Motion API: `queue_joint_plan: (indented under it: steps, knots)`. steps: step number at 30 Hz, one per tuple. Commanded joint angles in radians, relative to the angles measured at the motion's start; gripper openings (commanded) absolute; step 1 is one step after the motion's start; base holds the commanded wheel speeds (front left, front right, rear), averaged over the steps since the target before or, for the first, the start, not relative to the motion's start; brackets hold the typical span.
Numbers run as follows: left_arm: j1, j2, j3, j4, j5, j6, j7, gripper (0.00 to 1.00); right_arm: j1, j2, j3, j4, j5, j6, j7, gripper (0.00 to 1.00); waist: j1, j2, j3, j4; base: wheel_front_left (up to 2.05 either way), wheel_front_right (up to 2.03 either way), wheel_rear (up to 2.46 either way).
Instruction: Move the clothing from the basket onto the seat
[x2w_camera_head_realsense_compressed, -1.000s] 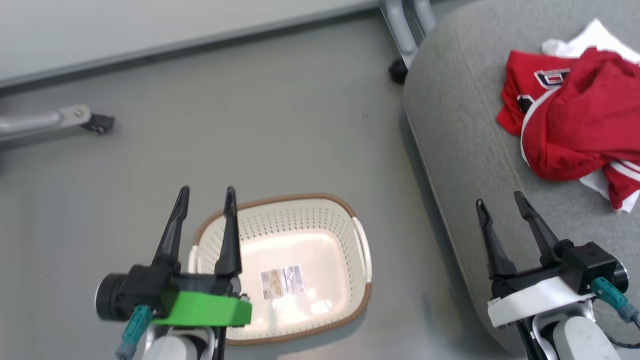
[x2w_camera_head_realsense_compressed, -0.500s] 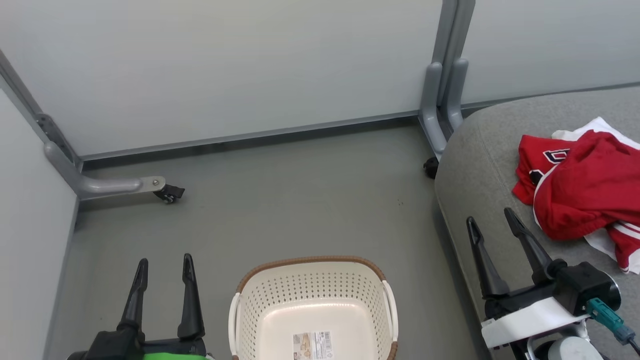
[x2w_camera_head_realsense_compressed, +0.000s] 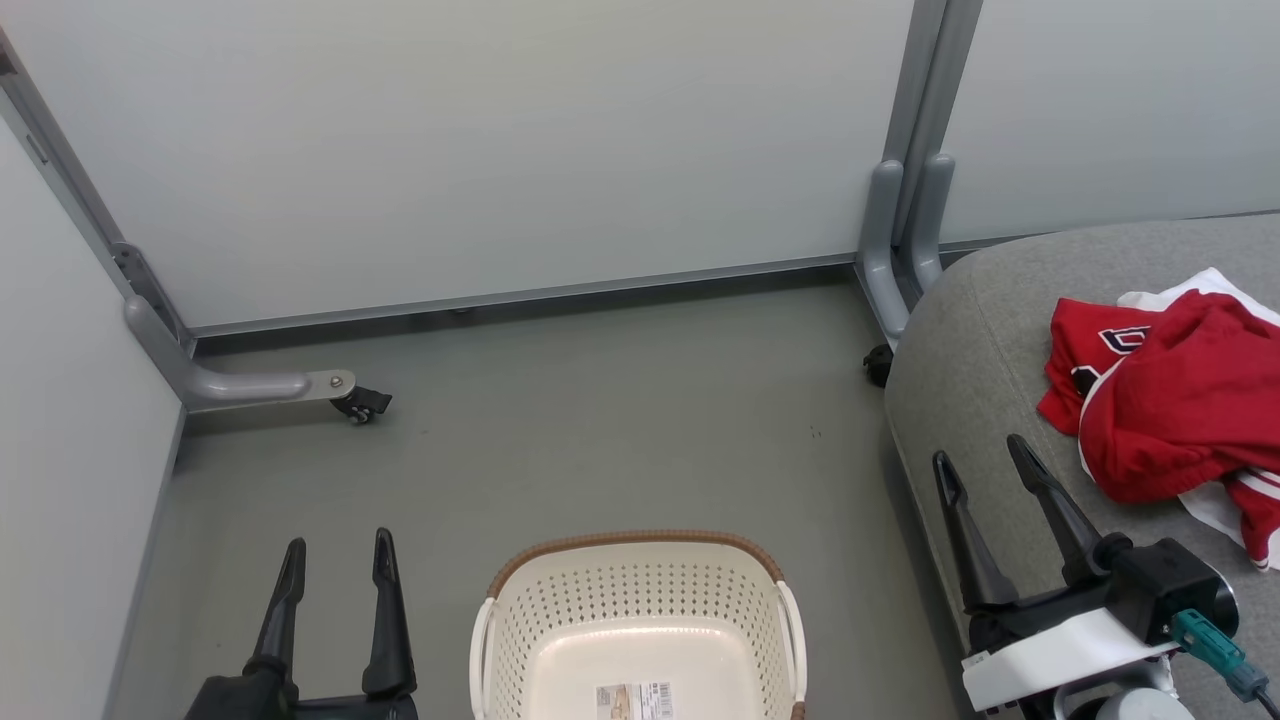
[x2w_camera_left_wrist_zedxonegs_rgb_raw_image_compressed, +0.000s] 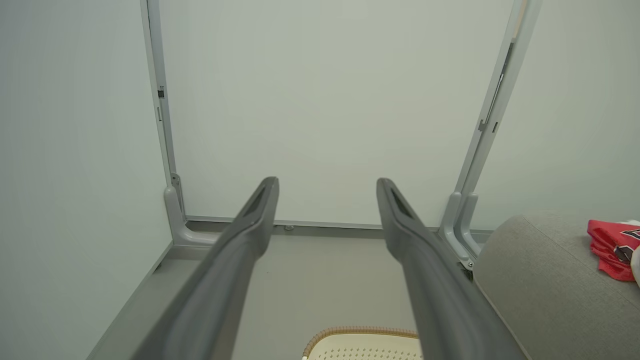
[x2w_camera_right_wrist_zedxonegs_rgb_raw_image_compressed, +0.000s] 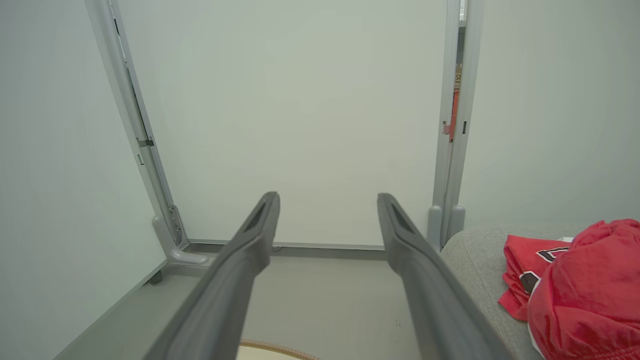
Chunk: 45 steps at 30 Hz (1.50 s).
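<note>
R gripper (x2w_camera_head_realsense_compressed: 978, 450) near clothing (x2w_camera_head_realsense_compressed: 1180, 405), apart

Lab or office bay: pale partition panels (x2w_camera_head_realsense_compressed: 500, 150) on castered metal feet (x2w_camera_head_realsense_compressed: 255, 385), grey floor (x2w_camera_head_realsense_compressed: 600, 420).

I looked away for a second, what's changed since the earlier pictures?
The head camera tilted up, shifting the whole view. The left claw, earlier overlapping the basket rim, now sits clear to its left. Nothing was grabbed or released. It and the right claw stayed open; the red clothing still lies on the seat.
</note>
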Motion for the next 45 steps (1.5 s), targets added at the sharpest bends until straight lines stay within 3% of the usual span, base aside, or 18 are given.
queue_joint_plan:
  steps: [1,3,4,9,25,45]
  knots:
    - [0.005,0.000,-0.002,0.001,0.000,-0.002,0.000,1.00,0.010,-0.004,-0.003,0.002,0.009,-0.001,-0.002,1.00,0.0001,0.0000,0.000,0.000,0.00,0.00,0.00]
    - [0.001,0.000,-0.002,0.002,0.010,0.002,0.000,1.00,0.012,-0.004,-0.002,0.004,0.007,-0.001,-0.002,1.00,0.0001,0.0000,-0.001,0.000,0.00,0.00,0.00]
    - [0.000,0.000,-0.001,0.003,0.019,0.006,0.000,0.00,0.013,-0.004,-0.003,0.005,0.007,-0.001,-0.002,0.00,0.0001,0.0000,-0.002,-0.001,0.00,0.00,0.00]
    - [0.002,-0.001,-0.004,0.034,-0.015,0.000,0.002,0.00,0.013,0.007,0.002,0.036,0.015,0.000,0.003,0.00,0.0001,0.0000,-0.001,0.000,0.00,0.00,0.00]
    - [-0.065,0.020,0.020,0.087,-0.341,-0.033,0.065,0.00,-0.023,0.001,-0.026,0.081,0.336,0.000,0.072,0.00,0.0001,0.0000,0.009,-0.002,0.00,0.00,0.00]
    - [-0.128,0.033,0.050,0.139,-0.642,-0.067,0.130,0.00,-0.056,0.000,-0.060,0.123,0.632,0.000,0.142,0.00,0.0001,0.0000,0.021,-0.004,0.00,0.00,0.00]
